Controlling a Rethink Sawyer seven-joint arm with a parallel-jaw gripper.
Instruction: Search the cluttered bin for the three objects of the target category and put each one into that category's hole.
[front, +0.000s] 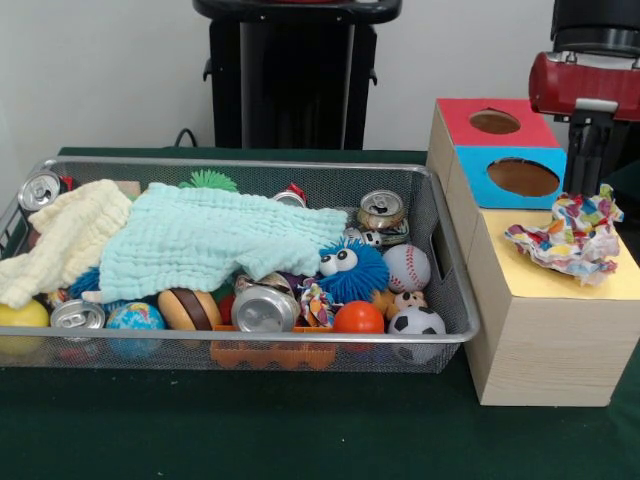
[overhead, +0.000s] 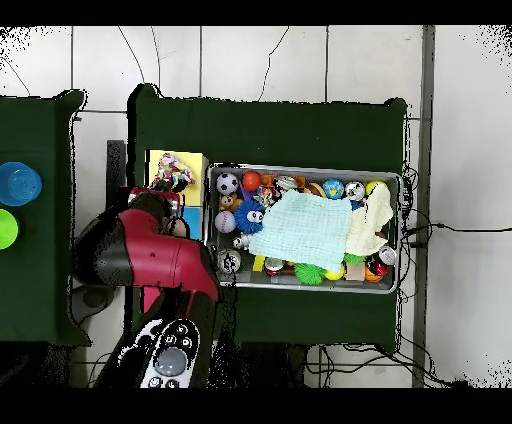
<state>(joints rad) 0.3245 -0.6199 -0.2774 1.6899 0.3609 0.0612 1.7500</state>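
Note:
The silver mesh bin (front: 452, 262) holds a pale blue cloth, a cream cloth, cans, balls and toys. A knotted multicolour rope (front: 316, 301) lies near its front, between a can and an orange ball. A wrinkly confetti wad (front: 566, 236) sits on the yellow top of the large wooden box (front: 545, 340) and covers the place of the yellow hole, which I cannot see. My gripper (front: 592, 180) hangs just behind the wad's upper right edge; its tips are hidden. In the overhead view the wad (overhead: 172, 172) lies on the box, with the red arm (overhead: 150, 250) beside it.
A red-surround hole (front: 495, 122) and a blue-surround hole (front: 522, 177) sit on the smaller boxes behind the yellow one. A fuzzy blue ball with googly eyes (front: 352, 270), a baseball (front: 406, 267) and a football (front: 416, 323) lie at the bin's right end. Blue and green cups (overhead: 18, 184) stand on a side table.

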